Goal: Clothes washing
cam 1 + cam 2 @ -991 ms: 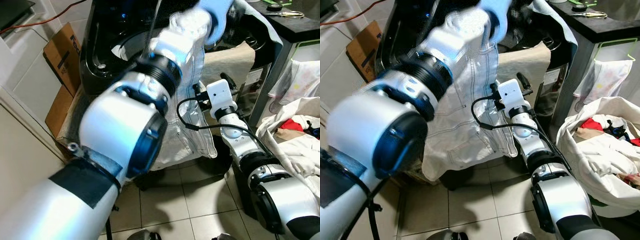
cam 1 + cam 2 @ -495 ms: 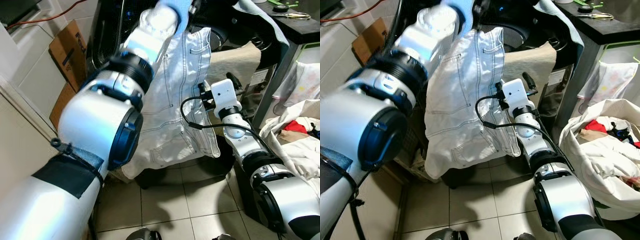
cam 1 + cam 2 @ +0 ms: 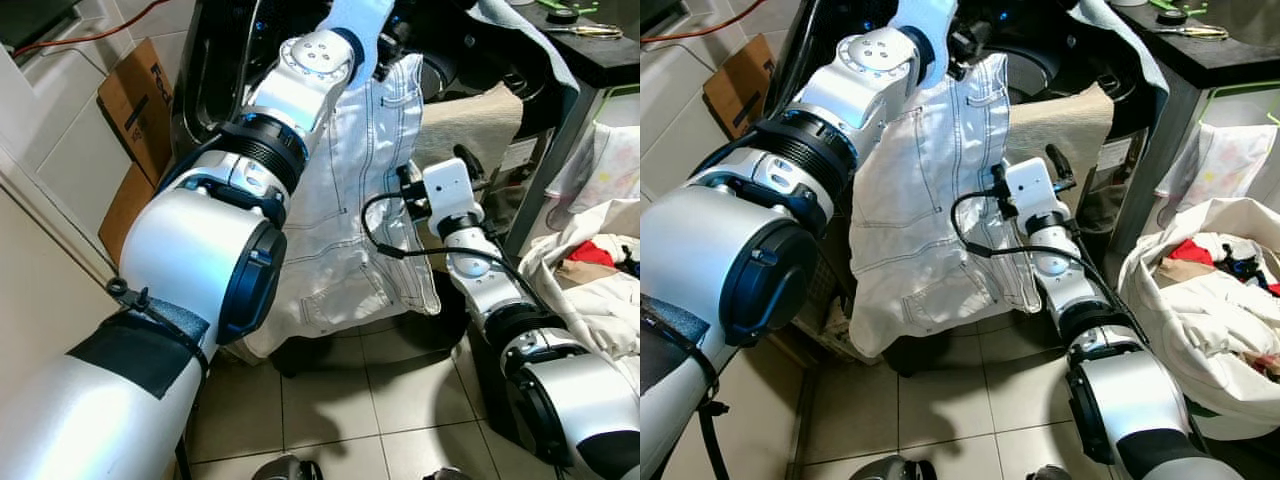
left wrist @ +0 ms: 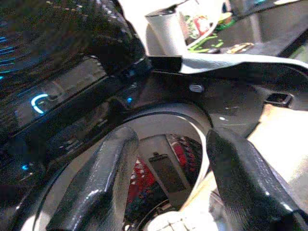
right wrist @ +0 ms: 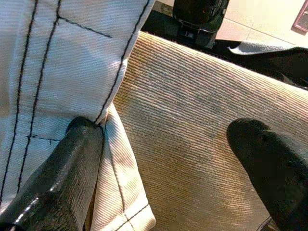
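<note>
My left arm is raised over the black washing machine [image 3: 215, 60]. A pair of white jeans [image 3: 350, 230] hangs from the machine's opening down its front. Seen from the left wrist, that gripper [image 4: 171, 137] has its fingers apart above the drum opening [image 4: 163, 163], with red clothing [image 4: 139, 175] inside and white cloth at the fingers' base. My right gripper [image 3: 432, 165] is open, lower down. One of its fingers [image 5: 72, 159] touches the jeans' hem [image 5: 120, 192], against a beige corduroy cloth [image 5: 192, 120] draped over the washer's rim.
A white laundry bag [image 3: 1200, 290] full of mixed clothes stands on the tiled floor [image 3: 400, 390] at the right. Behind it is a black table [image 3: 600, 55] with scissors [image 3: 570, 28]. Cardboard [image 3: 130, 110] leans against the wall to the left of the washer.
Over the last second my left arm swung left, and the jeans now hang in full view. In the last half second it has hardly moved. The right arm kept still.
</note>
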You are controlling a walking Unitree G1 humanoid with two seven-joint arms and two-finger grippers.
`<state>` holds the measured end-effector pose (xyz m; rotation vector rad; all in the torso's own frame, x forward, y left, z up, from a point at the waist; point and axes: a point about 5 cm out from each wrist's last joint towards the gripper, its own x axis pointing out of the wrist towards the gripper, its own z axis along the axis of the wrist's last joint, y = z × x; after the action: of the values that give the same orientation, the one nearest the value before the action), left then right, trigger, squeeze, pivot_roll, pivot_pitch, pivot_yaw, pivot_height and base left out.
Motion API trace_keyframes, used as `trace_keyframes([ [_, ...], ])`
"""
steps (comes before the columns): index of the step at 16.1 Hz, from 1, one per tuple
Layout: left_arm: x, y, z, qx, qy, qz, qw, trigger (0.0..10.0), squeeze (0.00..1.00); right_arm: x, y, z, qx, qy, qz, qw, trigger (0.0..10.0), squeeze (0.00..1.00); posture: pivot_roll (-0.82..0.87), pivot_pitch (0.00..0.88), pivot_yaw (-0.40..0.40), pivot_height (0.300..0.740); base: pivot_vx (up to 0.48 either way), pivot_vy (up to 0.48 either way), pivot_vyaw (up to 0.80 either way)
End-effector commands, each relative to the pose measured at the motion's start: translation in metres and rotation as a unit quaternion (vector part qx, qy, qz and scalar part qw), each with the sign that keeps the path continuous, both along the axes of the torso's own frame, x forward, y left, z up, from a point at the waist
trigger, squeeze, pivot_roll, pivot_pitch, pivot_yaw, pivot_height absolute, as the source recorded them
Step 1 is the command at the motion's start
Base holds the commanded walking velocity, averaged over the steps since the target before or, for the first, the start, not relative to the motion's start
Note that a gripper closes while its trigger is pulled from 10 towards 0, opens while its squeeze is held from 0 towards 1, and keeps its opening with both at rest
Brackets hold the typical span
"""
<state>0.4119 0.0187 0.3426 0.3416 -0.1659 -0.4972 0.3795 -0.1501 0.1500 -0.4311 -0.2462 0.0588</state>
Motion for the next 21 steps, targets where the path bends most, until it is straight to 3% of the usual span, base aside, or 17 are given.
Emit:
trace_keyframes([
  [1,0.000,0.002,0.003,0.018,-0.002,-0.004,1.000,10.0,1.00,0.005,-0.001,0.011,0.015,-0.014,-0.010,1.000,10.0,0.00,-0.03,0.000,0.128,0.740,0.000,0.000,0.00],
  [5,0.000,0.000,-0.013,0.048,0.033,-0.036,0.998,10.0,1.00,0.005,0.000,0.012,0.016,-0.014,-0.008,1.000,10.0,0.00,-0.02,0.000,0.122,0.740,0.000,0.000,0.00],
  [10,-0.004,-0.004,0.001,0.034,0.031,-0.069,0.997,10.0,1.00,0.006,0.001,0.013,0.015,-0.012,-0.007,1.000,10.0,0.00,-0.02,0.000,0.117,0.740,0.000,0.000,0.00],
  [13,-0.006,0.001,0.026,0.021,-0.002,-0.069,0.997,10.0,1.00,0.006,0.002,0.011,0.015,-0.009,-0.006,1.000,10.0,0.00,-0.02,0.000,0.114,0.740,0.000,0.000,0.00],
  [16,-0.007,0.006,0.036,0.031,-0.015,-0.079,0.996,10.0,1.00,0.005,0.003,0.010,0.016,-0.008,-0.005,1.000,10.0,0.00,-0.02,0.000,0.119,0.740,0.000,0.000,0.00],
  [17,-0.008,0.005,0.032,0.047,-0.014,-0.095,0.994,10.0,0.61,0.005,0.003,0.010,0.017,-0.008,-0.005,1.000,10.0,0.00,-0.02,0.000,0.119,0.740,0.000,0.000,0.00],
  [18,-0.008,0.004,0.026,0.057,-0.007,-0.109,0.992,10.0,0.00,0.005,0.004,0.010,0.017,-0.008,-0.004,1.000,10.0,0.00,-0.02,0.000,0.120,0.740,0.000,0.000,0.00],
  [21,-0.015,0.002,0.018,0.085,0.007,-0.213,0.973,10.0,0.00,0.005,0.002,0.009,0.019,-0.006,-0.005,1.000,10.0,0.00,-0.02,0.000,0.117,0.740,0.000,0.000,0.00],
])
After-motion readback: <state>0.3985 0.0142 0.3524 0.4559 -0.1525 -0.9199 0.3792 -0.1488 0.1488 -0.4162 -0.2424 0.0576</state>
